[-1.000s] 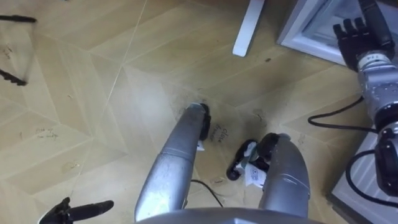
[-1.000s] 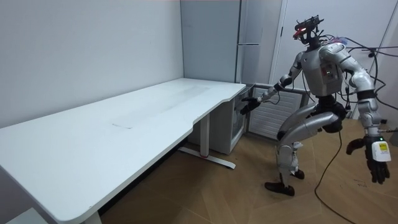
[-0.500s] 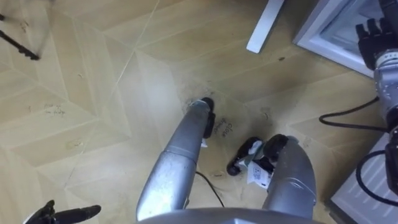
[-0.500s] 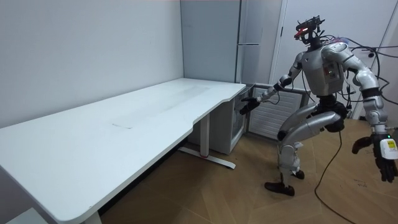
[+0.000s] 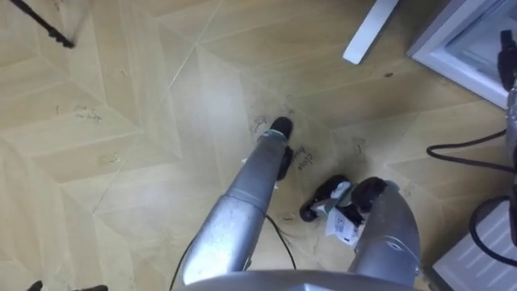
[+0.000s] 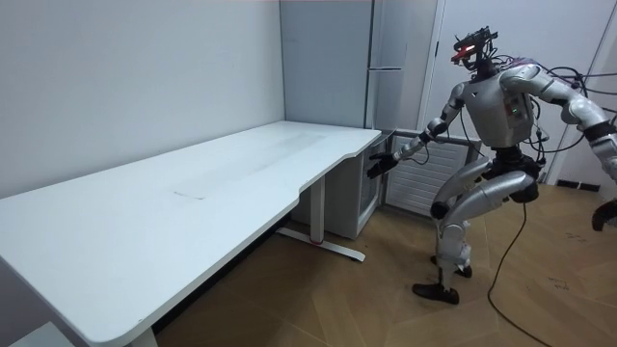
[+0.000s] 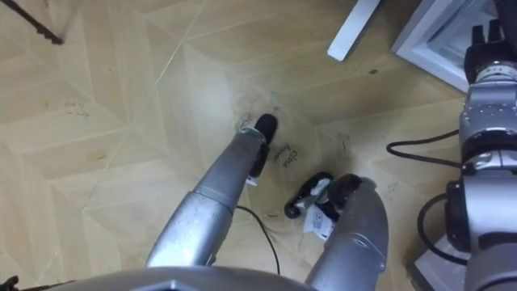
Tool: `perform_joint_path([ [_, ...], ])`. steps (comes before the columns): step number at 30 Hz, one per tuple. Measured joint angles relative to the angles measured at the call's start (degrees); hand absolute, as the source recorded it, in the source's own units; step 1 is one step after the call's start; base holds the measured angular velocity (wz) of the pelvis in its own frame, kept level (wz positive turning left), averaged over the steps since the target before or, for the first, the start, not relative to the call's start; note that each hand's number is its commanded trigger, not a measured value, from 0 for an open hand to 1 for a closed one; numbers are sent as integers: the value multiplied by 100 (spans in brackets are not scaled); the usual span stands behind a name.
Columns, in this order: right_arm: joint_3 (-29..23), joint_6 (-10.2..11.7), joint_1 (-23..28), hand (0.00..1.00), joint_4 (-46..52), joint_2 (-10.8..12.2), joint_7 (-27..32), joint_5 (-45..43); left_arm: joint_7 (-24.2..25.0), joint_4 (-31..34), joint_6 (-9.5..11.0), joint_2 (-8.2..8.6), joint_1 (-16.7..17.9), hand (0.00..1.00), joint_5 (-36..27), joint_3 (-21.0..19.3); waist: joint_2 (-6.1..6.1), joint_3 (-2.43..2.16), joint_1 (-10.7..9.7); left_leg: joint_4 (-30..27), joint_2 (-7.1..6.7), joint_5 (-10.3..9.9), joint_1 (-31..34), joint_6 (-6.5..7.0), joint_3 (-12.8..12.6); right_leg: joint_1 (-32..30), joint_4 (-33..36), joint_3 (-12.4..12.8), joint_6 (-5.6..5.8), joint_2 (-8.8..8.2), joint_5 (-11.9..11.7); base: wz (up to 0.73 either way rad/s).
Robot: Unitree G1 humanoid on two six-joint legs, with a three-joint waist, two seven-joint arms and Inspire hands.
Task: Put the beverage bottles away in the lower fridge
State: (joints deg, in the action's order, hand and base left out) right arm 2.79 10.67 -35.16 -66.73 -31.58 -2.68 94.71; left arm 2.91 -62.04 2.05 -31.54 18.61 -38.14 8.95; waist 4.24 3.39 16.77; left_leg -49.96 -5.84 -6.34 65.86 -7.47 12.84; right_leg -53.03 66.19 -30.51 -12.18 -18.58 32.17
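Currently, right hand [image 6: 381, 164] is open and empty, left hand [image 6: 607, 214] open; bent-knee stance may tip robot into fridge [image 6: 386, 106].

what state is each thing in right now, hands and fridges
right hand, open, holding nothing
left hand, open
tall fridge, lower door open
low fridge, open
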Motion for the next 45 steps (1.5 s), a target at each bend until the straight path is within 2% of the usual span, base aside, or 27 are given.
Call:
perform_joint_path([
  [2,0,44,-7,0,1,-15,-1,-7,29,0,0,-16,4,0,1,-2,-8,-1,-2,-402,19,-165,-13,9,3,18,-2,-172,-20,-158,16,11],
  [4,8,123,-15,0,0,-16,-1,-7,63,3,-4,-92,5,0,13,-16,-4,-3,11,-537,51,-457,-70,-35,5,18,-2,-251,15,-208,-3,8],
  [10,186,89,-46,0,-14,-18,-1,-20,53,-61,-3,-517,51,0,15,-199,15,-7,244,-483,-72,-460,-93,-50,75,43,30,-259,94,-197,-35,6],
  [11,299,31,-57,0,-13,-24,-75,-39,34,-99,-3,-566,67,0,14,-199,35,-8,272,-467,-98,-463,-124,-45,102,71,34,-259,112,-197,-28,15],
  [13,519,-134,-185,0,-8,-30,-320,-167,15,-100,0,-574,151,0,13,-199,68,-7,293,-450,-133,-470,-158,-70,149,95,36,-265,123,-201,-18,11],
  [15,514,-173,-206,0,-103,-109,-292,-181,15,-101,-2,-574,206,0,7,-207,69,-5,317,-384,-196,-473,-196,-80,234,129,-8,-326,89,-234,-34,11],
  [17,559,-276,-202,0,-150,-196,-320,-254,21,-100,0,-577,231,0,11,-217,81,4,341,-356,-198,-481,-267,-73,395,276,-155,-537,-15,-247,-90,8],
  [18,575,-282,-202,0,-203,-196,-353,-257,21,-88,2,-576,230,0,9,-216,77,7,333,-379,-218,-483,-305,-70,426,301,-180,-556,-15,-245,-95,13],
  [20,727,-308,-196,0,-387,-199,-528,-335,66,-13,4,-558,217,0,5,-209,6,54,312,-385,-253,-581,-502,-80,483,412,-315,-597,2,-231,-139,13],
  [21,731,-336,-193,0,-417,-197,-570,-368,91,2,3,-548,215,0,7,-212,-6,62,305,-376,-238,-615,-551,-67,483,447,-372,-611,9,-210,-164,0],
  [22,725,-401,-183,0,-455,-196,-642,-426,148,21,6,-505,198,0,7,-213,-36,80,280,-375,-189,-679,-654,-70,468,510,-504,-612,5,-155,-244,-5],
  [24,731,-515,-119,0,-467,-171,-805,-504,199,17,1,-368,168,0,-19,-213,-38,81,236,-348,-132,-834,-859,-54,457,651,-692,-597,29,-61,-379,-15],
  [26,848,-628,56,0,-515,-53,-1166,-550,308,13,2,-180,71,0,-65,-206,-65,87,253,-243,88,-936,-1138,20,314,913,-1023,-572,90,167,-533,-38],
  [27,889,-689,91,0,-525,-13,-1265,-618,330,6,2,-127,45,0,-72,-207,-65,85,233,-216,147,-947,-1207,42,269,993,-1127,-565,113,231,-577,-37],
  [29,1012,-876,396,0,-559,95,-1671,-865,396,-5,41,69,-169,0,-80,-207,-127,64,193,4,317,-931,-1539,152,100,1316,-1525,-449,278,445,-747,-28],
  [30,1011,-912,496,0,-564,143,-1740,-880,406,-25,79,119,-200,0,-98,-207,-148,52,200,42,344,-945,-1626,177,58,1381,-1643,-377,328,538,-801,-44],
  [32,962,-973,982,0,-611,356,-1979,-1050,481,-214,168,378,-355,0,-205,-285,-199,17,164,251,497,-1013,-2061,302,-75,1829,-2098,-293,438,754,-1033,-48],
  [33,939,-995,1134,0,-610,396,-2017,-1095,480,-246,174,447,-393,0,-257,-340,-221,5,140,302,521,-1023,-2170,325,-115,1918,-2203,-228,493,815,-1072,-38],
  [34,911,-1075,1446,0,-565,458,-2041,-1257,490,-326,234,575,-410,0,-296,-377,-286,-48,71,405,573,-1061,-2382,394,-220,2099,-2408,-120,576,897,-1182,-54],
  [35,882,-1104,1752,0,-421,473,-2050,-1452,510,-403,241,683,-428,0,-287,-385,-326,-81,24,472,664,-1116,-2616,478,-365,2292,-2605,20,646,1006,-1294,-62],
  [36,867,-1101,1889,0,-355,473,-2062,-1518,514,-449,241,733,-447,0,-287,-423,-335,-92,-14,503,716,-1145,-2724,519,-449,2397,-2712,68,676,1054,-1346,-63],
  [38,664,-1068,2385,0,-192,589,-2063,-1757,506,-551,329,863,-461,0,-294,-587,-398,-166,-257,656,849,-1238,-3169,628,-655,2822,-3147,286,812,1259,-1563,-54],
  [39,618,-1067,2507,0,-166,626,-2062,-1823,494,-567,332,886,-471,0,-292,-651,-422,-183,-316,701,877,-1261,-3290,653,-713,2934,-3254,349,844,1304,-1619,-58],
  [41,383,-1074,3006,0,117,738,-1946,-2082,446,-594,381,991,-479,0,-300,-892,-540,-257,-503,872,964,-1347,-3739,766,-1054,3251,-3505,664,971,1388,-1755,-65],
  [42,323,-1075,3116,0,230,739,-1904,-2196,431,-609,417,1049,-480,0,-299,-964,-549,-263,-543,916,998,-1368,-3868,802,-1166,3334,-3560,740,1001,1404,-1796,-82],
  [43,238,-1066,3252,0,359,738,-1832,-2458,395,-616,449,1164,-480,0,-294,-1106,-592,-251,-582,1043,1029,-1400,-4155,857,-1411,3490,-3654,941,1043,1439,-1868,-77],
  [45,138,-1058,3361,0,548,749,-1623,-2755,386,-611,479,1221,-484,0,-388,-1122,-636,-247,-793,1220,1019,-1410,-4468,923,-1585,3694,-3816,1134,1125,1441,-1955,-57],
])
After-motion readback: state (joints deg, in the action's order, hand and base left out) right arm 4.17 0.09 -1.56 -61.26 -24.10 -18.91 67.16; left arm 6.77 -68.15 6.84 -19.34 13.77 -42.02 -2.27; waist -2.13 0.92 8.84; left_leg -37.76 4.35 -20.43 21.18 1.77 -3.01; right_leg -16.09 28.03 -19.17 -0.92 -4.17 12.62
